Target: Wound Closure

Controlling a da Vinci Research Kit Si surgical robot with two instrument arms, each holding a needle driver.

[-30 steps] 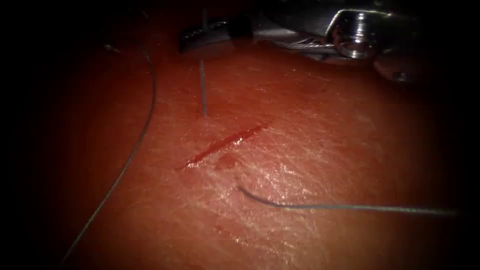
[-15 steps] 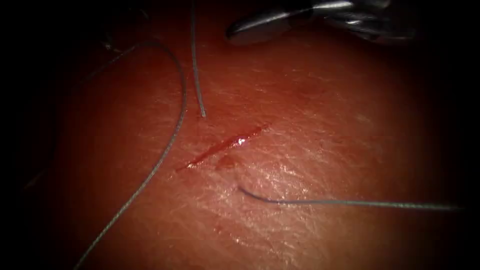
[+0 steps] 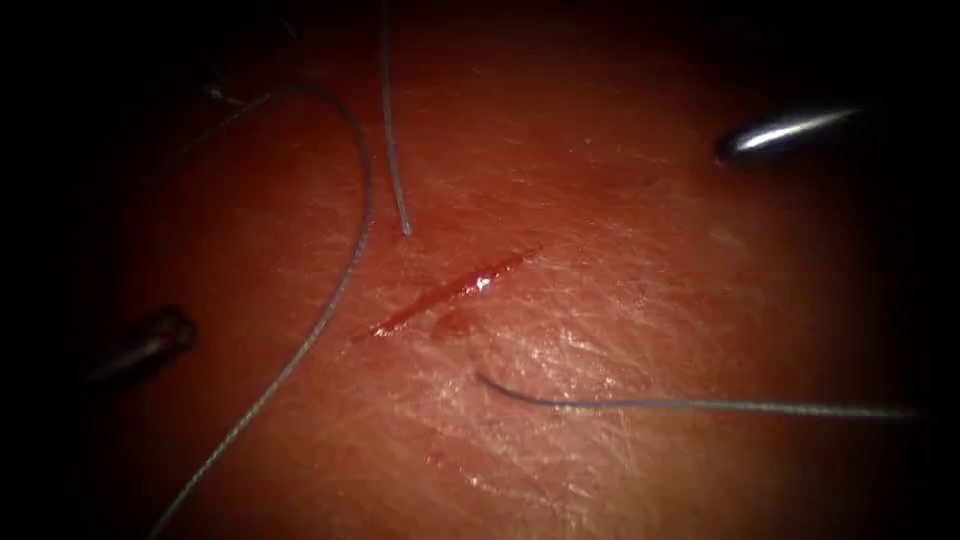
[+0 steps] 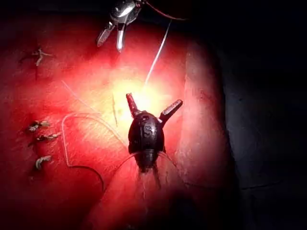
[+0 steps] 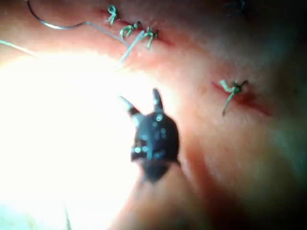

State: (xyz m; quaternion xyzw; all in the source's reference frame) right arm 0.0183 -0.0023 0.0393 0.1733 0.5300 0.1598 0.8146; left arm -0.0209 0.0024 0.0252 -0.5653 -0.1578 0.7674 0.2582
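The cut (image 3: 452, 290) ran slantwise across the middle of the tissue (image 3: 620, 300), red fluid (image 3: 484, 284) glinting along it. Thread (image 3: 330, 290) curved down its left side, with other strands above and to its lower right. The needle lay near the knotted stitches. The left tool (image 4: 153, 108) hung with jaws spread wide, holding nothing. The right tool (image 5: 142, 101) had jaws parted, also empty.

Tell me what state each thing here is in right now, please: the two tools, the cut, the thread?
Left tool: jaws open, holding nothing.
Right tool: jaws open, holding nothing.
Cut: open, glistening with red fluid, no stitch across it.
Thread: slack, lying loose on the tissue; it enters the tissue at one point on each side of the cut.
Knotted stitches: tied, short ends sticking up.
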